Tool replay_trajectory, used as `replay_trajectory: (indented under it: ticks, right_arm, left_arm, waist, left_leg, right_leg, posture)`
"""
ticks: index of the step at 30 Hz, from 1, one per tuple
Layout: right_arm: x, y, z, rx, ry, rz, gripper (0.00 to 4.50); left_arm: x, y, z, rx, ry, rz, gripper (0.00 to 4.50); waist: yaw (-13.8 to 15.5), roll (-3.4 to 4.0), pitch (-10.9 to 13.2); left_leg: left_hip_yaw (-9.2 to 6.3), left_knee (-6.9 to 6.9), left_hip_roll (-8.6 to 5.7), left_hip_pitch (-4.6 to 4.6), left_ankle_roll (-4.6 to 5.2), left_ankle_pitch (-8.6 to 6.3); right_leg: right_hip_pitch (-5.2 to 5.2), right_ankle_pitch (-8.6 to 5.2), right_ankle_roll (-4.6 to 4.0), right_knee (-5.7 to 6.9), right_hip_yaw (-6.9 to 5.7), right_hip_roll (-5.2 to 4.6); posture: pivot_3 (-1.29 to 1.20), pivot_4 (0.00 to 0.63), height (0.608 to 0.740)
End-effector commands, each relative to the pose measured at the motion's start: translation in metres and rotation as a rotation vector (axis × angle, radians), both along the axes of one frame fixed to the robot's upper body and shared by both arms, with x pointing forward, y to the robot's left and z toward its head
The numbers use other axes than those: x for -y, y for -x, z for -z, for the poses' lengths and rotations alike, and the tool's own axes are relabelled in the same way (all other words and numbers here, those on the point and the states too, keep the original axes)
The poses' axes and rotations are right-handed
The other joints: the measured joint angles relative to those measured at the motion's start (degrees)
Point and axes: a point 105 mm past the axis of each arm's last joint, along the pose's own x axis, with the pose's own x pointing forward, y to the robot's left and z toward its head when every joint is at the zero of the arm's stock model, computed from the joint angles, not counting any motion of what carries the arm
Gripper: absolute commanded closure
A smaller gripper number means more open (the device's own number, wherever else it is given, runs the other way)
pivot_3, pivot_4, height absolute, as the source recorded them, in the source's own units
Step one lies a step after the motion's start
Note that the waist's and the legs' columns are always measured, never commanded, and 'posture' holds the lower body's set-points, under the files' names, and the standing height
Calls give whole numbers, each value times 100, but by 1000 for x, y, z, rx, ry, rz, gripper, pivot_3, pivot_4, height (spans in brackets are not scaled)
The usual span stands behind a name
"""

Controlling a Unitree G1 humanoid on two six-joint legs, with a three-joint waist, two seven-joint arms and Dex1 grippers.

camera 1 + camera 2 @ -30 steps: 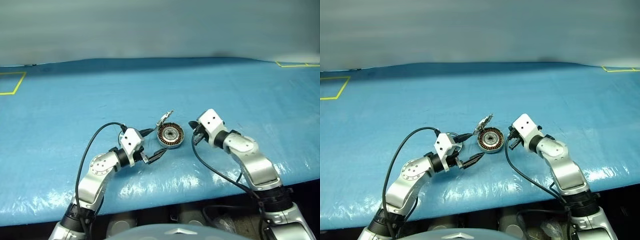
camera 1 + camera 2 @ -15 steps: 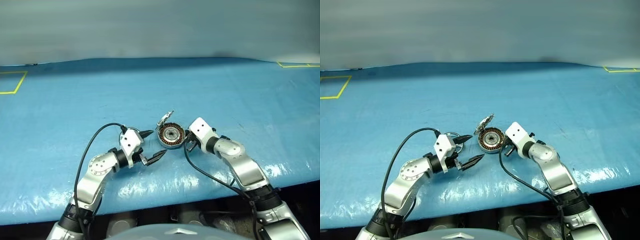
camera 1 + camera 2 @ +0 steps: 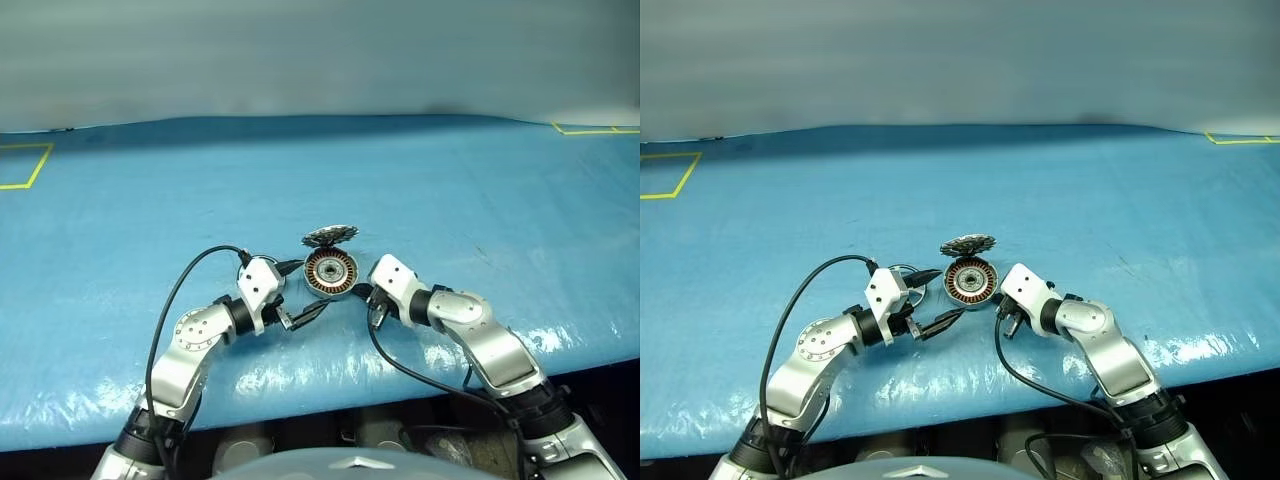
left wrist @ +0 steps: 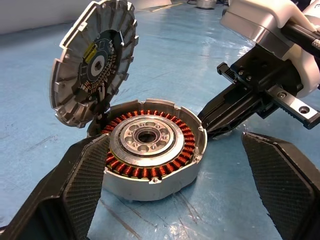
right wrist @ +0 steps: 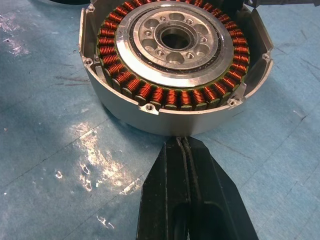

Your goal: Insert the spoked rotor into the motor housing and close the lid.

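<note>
Resting on the blue counter (image 3: 480, 180), motor housing (image 3: 331, 272) with copper windings ringing a pale hub, lid (image 3: 329, 236) hinged at its far rim and standing open, dark radial face tipped toward the cup.

Left of the housing: left claw (image 3: 299, 291), spread wide and grasping nothing, one finger (image 4: 82, 187) just beside the housing's near wall, the other (image 4: 280, 187) well off to the opposite side. Housing sitting partly between those two fingers in the left wrist view, no firm contact to be made out.

Behind the left claw, still left of the housing: spoked rotor (image 3: 902, 276), flat on the counter, mostly covered by the claw's white body, only a curved silver sliver and a few spokes to be seen.

Right of the housing: right claw (image 5: 183, 145), clenched tight on nothing, closed tip at the foot of the housing's outer wall, touching or a hair short, impossible to tell which.

Hinge itself masked by the left finger in the left wrist view; housing's far rim cut off in the right wrist view.
</note>
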Motion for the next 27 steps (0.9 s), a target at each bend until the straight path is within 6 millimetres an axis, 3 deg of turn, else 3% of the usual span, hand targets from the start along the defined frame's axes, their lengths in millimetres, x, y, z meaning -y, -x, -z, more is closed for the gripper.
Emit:
replay_trajectory:
  ticks: [1,7,12,16,22,27]
  right_arm:
    - [-1,5,-10,27,5,-39,4448]
    - [2,12,-34,90,-58,-44,4448]
    - [-13,35,-58,75,-201,-128,4448]
    - [-24,51,-68,98,-196,-236,4448]
    - [-41,54,-99,203,-259,-308,4448]
    - [-48,54,-96,197,-293,-292,4448]
  left_arm:
    - [-8,-6,-16,74,-3,-15,0]
    - [-29,-14,-30,127,-40,-67,0]
    - [-52,-20,-57,199,-110,-69,0]
    - [-62,-20,-55,246,-376,41,0]
    - [-61,-32,-74,253,-482,180,0]
    - [-61,-45,-68,199,-552,251,0]
  waist:
    - [1,0,0]
    - [3,-1,1]
    - [5,-11,8]
    - [6,-9,11]
    - [50,-21,21]
    - [73,-22,22]
  left_leg:
    - [0,0,0,0,0,0]
    - [0,0,1,0,0,0]
    - [-3,0,4,0,-1,0]
    - [-3,-1,2,1,-2,0]
    - [-2,7,0,-1,-2,0]
    - [-3,0,-1,-2,-3,1]
  right_leg:
    - [0,0,0,0,-1,0]
    - [0,0,0,0,-1,0]
    - [0,-1,0,0,-4,0]
    - [2,-2,-3,-1,-5,-1]
    - [3,-1,0,-1,-6,-4]
    - [2,-1,-2,-1,-7,2]
  posture:
    - [0,150,740]
    - [0,150,740]
    - [0,150,740]
    - [0,150,740]
    - [0,150,740]
    - [0,150,740]
